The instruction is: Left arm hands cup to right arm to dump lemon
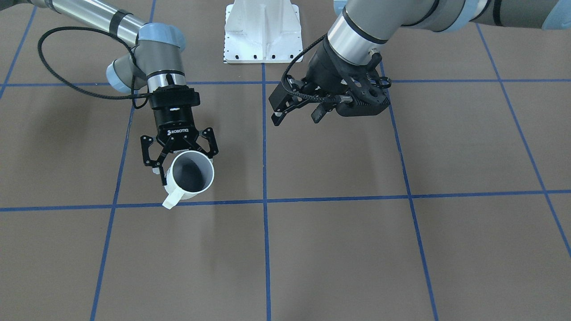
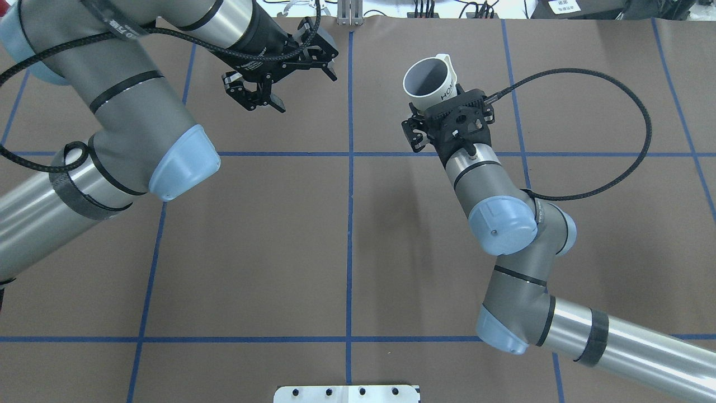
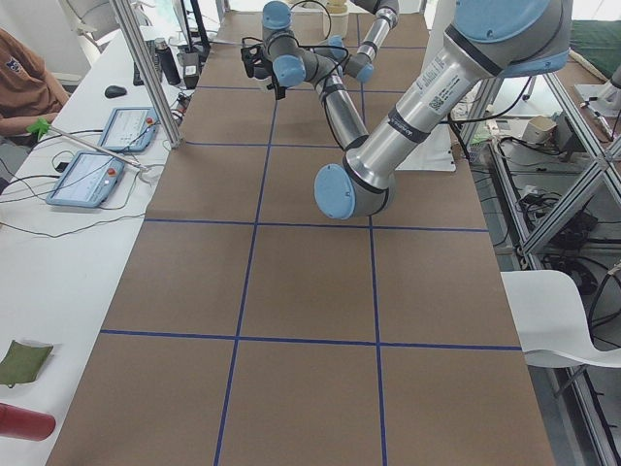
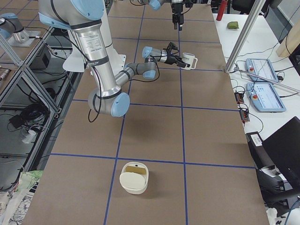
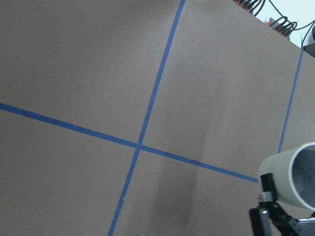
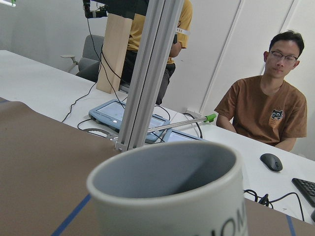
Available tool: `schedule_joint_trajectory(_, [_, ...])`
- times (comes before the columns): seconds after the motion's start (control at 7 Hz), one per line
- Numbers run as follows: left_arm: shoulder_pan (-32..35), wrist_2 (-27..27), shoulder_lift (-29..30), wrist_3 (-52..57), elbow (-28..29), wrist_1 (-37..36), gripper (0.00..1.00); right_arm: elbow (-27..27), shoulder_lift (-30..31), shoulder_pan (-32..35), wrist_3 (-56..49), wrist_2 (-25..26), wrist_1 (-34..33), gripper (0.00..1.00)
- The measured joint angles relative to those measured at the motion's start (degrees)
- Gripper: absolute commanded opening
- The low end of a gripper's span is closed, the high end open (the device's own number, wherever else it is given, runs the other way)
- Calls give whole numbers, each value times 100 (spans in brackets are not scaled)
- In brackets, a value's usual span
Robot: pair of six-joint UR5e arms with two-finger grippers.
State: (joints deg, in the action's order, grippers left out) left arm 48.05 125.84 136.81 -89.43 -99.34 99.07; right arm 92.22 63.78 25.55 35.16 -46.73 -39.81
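My right gripper [image 1: 185, 162] is shut on the white cup [image 1: 192, 171] and holds it above the table, tilted, with the mouth turned away from the robot and the handle [image 1: 171, 199] at the far side. The cup also shows in the overhead view [image 2: 428, 84], in the right wrist view [image 6: 172, 196] and in the left wrist view [image 5: 295, 179]. Its inside shows only grey. The lemon is not in view. My left gripper [image 1: 296, 117], also in the overhead view [image 2: 306, 92], is open and empty, apart from the cup near the table's centre line.
The robot's white base plate [image 1: 263, 31] is at the robot's edge. A white container [image 4: 133, 177] stands on the table far toward the robot's right end. An aluminium post [image 6: 147, 73], tablets [image 4: 262, 70] and one seated and one standing person are beyond the far edge.
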Motion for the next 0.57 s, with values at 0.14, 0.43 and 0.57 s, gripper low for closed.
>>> schedule_joint_trajectory(0.14, [-16,0,63,-64,128,74,100,10,-54,-203,0,243,-53,29])
schedule_joint_trajectory(0.43, [-23,-6,99,-94,457,405,100,18,-81,-389,-2,429,-77,29])
schedule_joint_trajectory(0.57, [-23,-7,119,-94,590,519,100,20,-89,-439,-8,495,-79,29])
